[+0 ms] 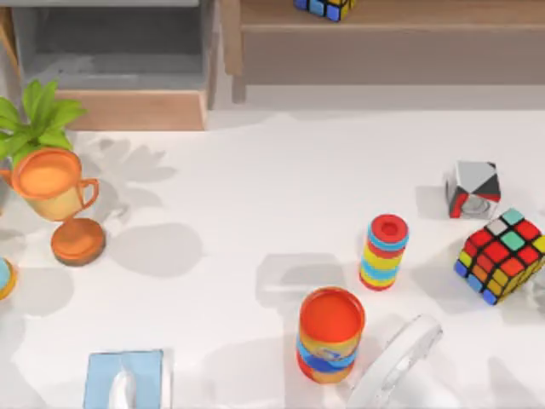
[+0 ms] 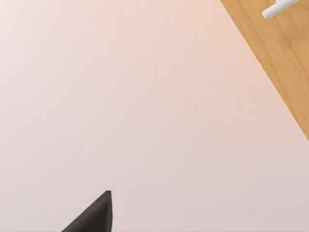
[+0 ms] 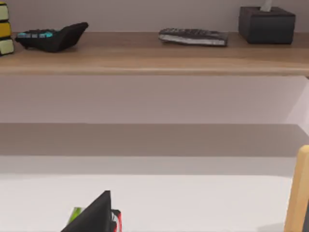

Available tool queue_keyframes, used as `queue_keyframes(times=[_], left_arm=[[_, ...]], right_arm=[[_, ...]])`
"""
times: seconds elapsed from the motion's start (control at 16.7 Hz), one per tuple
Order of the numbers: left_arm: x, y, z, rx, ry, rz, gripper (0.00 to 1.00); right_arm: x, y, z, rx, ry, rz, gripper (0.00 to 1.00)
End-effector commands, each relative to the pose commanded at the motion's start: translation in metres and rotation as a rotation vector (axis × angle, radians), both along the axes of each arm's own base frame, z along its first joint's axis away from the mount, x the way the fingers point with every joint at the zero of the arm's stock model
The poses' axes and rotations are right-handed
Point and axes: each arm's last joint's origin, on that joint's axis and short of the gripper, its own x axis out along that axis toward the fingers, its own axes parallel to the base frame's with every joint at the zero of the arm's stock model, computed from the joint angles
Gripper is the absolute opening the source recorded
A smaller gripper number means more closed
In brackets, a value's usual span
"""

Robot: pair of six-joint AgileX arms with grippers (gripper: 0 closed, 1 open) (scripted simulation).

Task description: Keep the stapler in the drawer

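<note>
The drawer stands open at the table's far left, with a grey inside and a light tan front panel. The stapler is too faint against the white table to make out. In the left wrist view, a dark tip of my left gripper hangs over bare white surface. A tan wooden panel with a white handle lies off to one side. A dark tip of my right gripper faces a long wooden shelf.
On the table are an orange can, a striped ring stack, a Rubik's cube, a grey-red cube, a white curved piece, a blue tissue box, an orange trophy cup and a plant.
</note>
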Motion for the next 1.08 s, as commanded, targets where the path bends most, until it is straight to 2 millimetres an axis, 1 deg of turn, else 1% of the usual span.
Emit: queue_keyframes(times=[0.12, 0.24, 0.36, 0.48, 0.66, 0.84, 0.96, 1.08], left_arm=[[-0.033, 0.008, -0.014, 0.15, -0.053, 0.037, 1.0], [-0.063, 0.008, -0.032, 0.306, -0.07, 0.065, 1.0], [-0.085, 0.0, -0.053, 0.465, -0.059, 0.067, 1.0], [-0.1, -0.015, -0.074, 0.616, -0.034, 0.036, 1.0], [-0.107, -0.047, -0.103, 0.8, 0.001, -0.071, 1.0], [-0.108, -0.077, -0.124, 0.906, 0.009, -0.199, 1.0], [-0.107, -0.088, -0.132, 0.93, 0.007, -0.253, 1.0], [-0.107, -0.09, -0.133, 0.933, 0.007, -0.261, 1.0]], right_arm=[[0.0, 0.0, 0.0, 0.0, 0.0, 0.0, 1.0], [0.0, 0.0, 0.0, 0.0, 0.0, 0.0, 1.0], [0.0, 0.0, 0.0, 0.0, 0.0, 0.0, 1.0], [0.0, 0.0, 0.0, 0.0, 0.0, 0.0, 1.0], [0.0, 0.0, 0.0, 0.0, 0.0, 0.0, 1.0], [0.0, 0.0, 0.0, 0.0, 0.0, 0.0, 1.0], [0.0, 0.0, 0.0, 0.0, 0.0, 0.0, 1.0], [0.0, 0.0, 0.0, 0.0, 0.0, 0.0, 1.0]])
